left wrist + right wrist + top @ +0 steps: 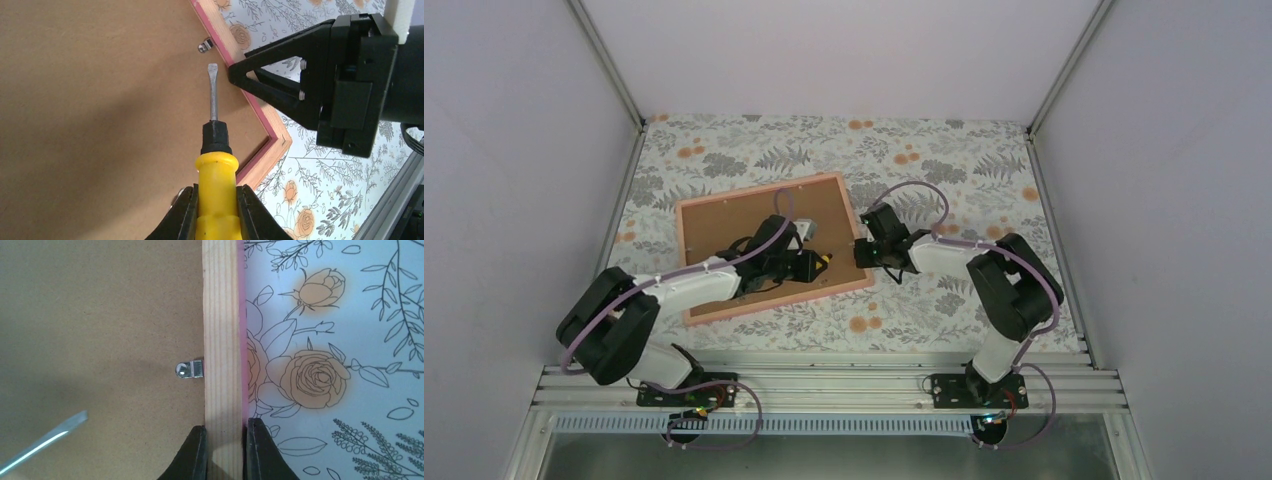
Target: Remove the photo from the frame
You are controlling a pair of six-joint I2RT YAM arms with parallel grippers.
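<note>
The left gripper (217, 201) is clamped on a yellow screwdriver (215, 172), blade aimed at a metal clip (204, 46) near the top of its view. The right gripper (225, 441) pinches the frame (222, 315) rail, bottom centre. The backing board (100, 315) isn't off yet, and the photo is presumably hidden beneath it.

The frame (222, 315) shows pale, straight-grained wood on its back and a pink outer edge. The backing board (100, 315) inside it is plain, flat brown. A small clip (190, 370) is shiny silver. The screwdriver (216, 150) has a bright yellow handle, a black collar and a grey steel blade. The tablecloth (944, 150) is white, printed with grey line-drawn ferns and leaves and pale orange roses. The left gripper (216, 192) and right gripper (225, 432) are black; the cables (914, 188) are purple.
</note>
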